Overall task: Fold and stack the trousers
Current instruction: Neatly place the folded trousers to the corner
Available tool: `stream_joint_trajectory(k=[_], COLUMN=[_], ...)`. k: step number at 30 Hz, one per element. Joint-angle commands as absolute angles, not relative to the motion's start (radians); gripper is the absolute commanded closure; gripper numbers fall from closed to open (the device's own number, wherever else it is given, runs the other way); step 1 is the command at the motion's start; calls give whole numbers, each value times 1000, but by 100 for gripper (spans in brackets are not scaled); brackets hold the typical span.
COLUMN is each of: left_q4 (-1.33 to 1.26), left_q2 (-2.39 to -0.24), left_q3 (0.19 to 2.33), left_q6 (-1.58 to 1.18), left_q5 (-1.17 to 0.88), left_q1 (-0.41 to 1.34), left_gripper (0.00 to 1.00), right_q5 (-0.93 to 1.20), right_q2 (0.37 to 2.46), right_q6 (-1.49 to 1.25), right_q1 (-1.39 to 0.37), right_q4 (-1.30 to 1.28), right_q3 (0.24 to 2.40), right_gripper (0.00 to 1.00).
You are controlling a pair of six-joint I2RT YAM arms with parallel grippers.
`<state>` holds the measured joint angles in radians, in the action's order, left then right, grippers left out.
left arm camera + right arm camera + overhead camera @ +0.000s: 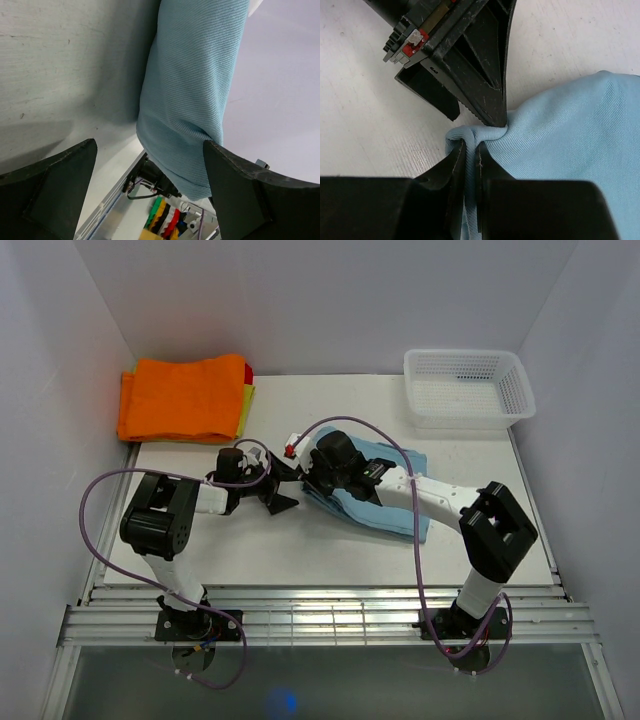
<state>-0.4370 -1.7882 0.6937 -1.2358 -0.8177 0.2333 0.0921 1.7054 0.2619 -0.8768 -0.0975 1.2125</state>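
Note:
The light sky-blue trousers lie folded in the middle of the table. My right gripper is shut on a pinched fold at their left edge; in the right wrist view the cloth is squeezed between my fingertips. My left gripper is open right beside that edge. One of its fingers touches the pinched fold from the far side. In the left wrist view the blue cloth hangs between the spread fingers, nearer the right one.
A folded orange garment lies on yellow and red cloths at the back left corner. A white mesh basket stands at the back right. White walls enclose the table; a metal rail runs along the front edge.

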Motion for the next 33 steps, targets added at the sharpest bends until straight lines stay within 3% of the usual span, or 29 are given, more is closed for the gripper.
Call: stream_joint_trajectory(k=[1, 14, 25, 28, 31, 32, 33], left_q4=[-526, -528, -514, -512, -517, -517, -518], left_q2=[-1720, -1658, -1755, -1776, -1802, -1813, -1819], left_q3=[690, 733, 770, 798, 819, 822, 824], left_q6=[-1316, -1333, -1359, -1368, -1361, -1356, -1358], left_q5=[-766, -684, -657, -667, -683, -696, -715], left_q1=[255, 233, 339, 339, 344, 342, 342], left_gripper=[2, 2, 2, 14, 20, 25, 36], right_q5=[135, 100, 63, 28, 17, 20, 17], right_q2=[1712, 1733, 1753, 1752, 1764, 1766, 1766], right_q6=[203, 166, 133, 117, 98, 104, 107], right_q1=[-890, -879, -874, -874, -871, -871, -871], right_q4=[17, 26, 63, 77, 90, 95, 104], right_q3=[1212, 1243, 1253, 1252, 1250, 1249, 1249], right_gripper=[92, 92, 92, 92, 92, 92, 92])
